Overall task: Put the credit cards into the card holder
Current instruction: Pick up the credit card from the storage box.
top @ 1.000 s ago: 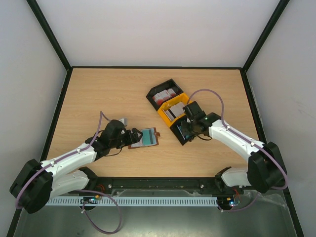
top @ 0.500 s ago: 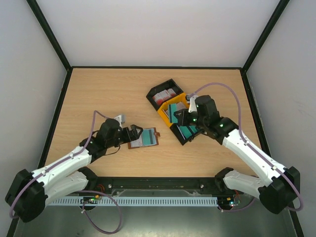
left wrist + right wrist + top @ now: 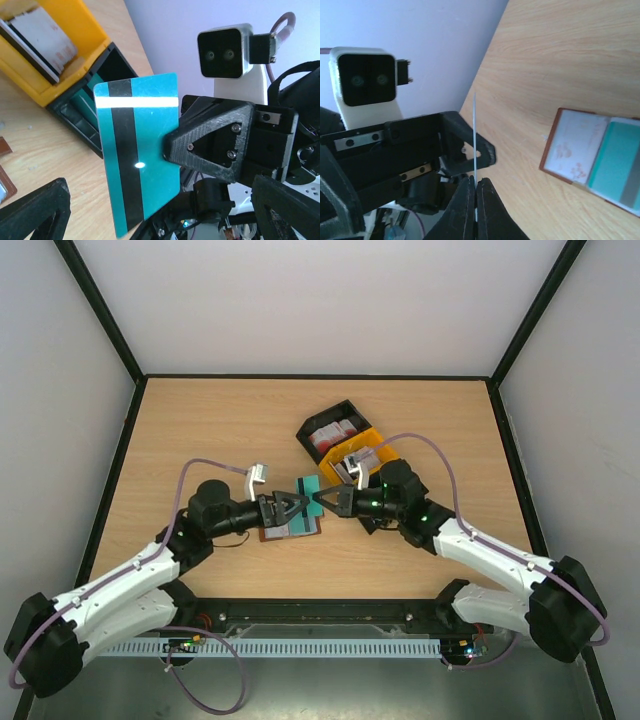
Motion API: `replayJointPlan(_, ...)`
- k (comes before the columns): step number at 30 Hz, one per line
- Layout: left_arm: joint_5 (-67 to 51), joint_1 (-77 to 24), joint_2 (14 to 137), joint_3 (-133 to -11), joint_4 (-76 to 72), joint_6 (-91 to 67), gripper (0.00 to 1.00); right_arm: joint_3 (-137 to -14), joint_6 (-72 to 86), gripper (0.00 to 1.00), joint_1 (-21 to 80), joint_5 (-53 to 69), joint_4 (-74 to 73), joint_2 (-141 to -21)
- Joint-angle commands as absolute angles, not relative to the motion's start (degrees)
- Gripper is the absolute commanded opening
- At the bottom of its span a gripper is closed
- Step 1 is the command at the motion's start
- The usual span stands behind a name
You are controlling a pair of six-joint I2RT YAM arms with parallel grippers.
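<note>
My right gripper [image 3: 328, 500] is shut on a teal credit card [image 3: 312, 488] with a dark stripe and holds it on edge above the table. In the right wrist view the card [image 3: 475, 135] shows edge-on between my shut fingers [image 3: 465, 200]. My left gripper [image 3: 290, 506] is open and faces the card [image 3: 137, 155] at close range. Its fingers [image 3: 35, 210] stand wide apart at the bottom of its view. The brown card holder [image 3: 297, 527] lies open on the table just below both grippers. It has a teal card and a pale card showing inside [image 3: 592, 160].
The black-and-yellow bin tray [image 3: 372, 440] stands behind the right gripper, with red-and-white cards at its far end. The left wrist view shows its yellow compartment [image 3: 75, 30] with grey cards and its black compartment [image 3: 80, 127] with teal cards. Black frame rails border the table.
My right gripper lifted a teal card out of the bin tray and carried it left to above the card holder. My left gripper rose off the holder and turned towards the card.
</note>
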State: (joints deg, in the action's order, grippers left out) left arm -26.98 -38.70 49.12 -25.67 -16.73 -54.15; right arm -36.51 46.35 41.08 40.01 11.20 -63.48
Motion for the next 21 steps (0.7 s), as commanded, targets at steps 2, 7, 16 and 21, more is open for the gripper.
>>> replayJointPlan(2,-25.42,-40.83,50.63,-27.03,-17.33,-57.44,0.99,-32.27,53.7,0.02,42.92,43.67,25.6,-62.99)
replayJointPlan(7,-26.41,-41.58,52.15,-26.62,-19.23,-62.04,0.9,-30.31,57.69,0.02,43.24,45.66,30.36,-62.97)
replayJointPlan(16,-24.27,-41.3,53.26,-26.98,-18.26,-60.59,0.33,-29.6,58.73,0.02,43.24,46.2,31.64,-62.85)
replayJointPlan(21,-25.08,-39.81,52.67,-25.07,-21.41,-60.4,0.05,-29.61,57.52,0.06,43.23,45.95,31.39,-64.09)
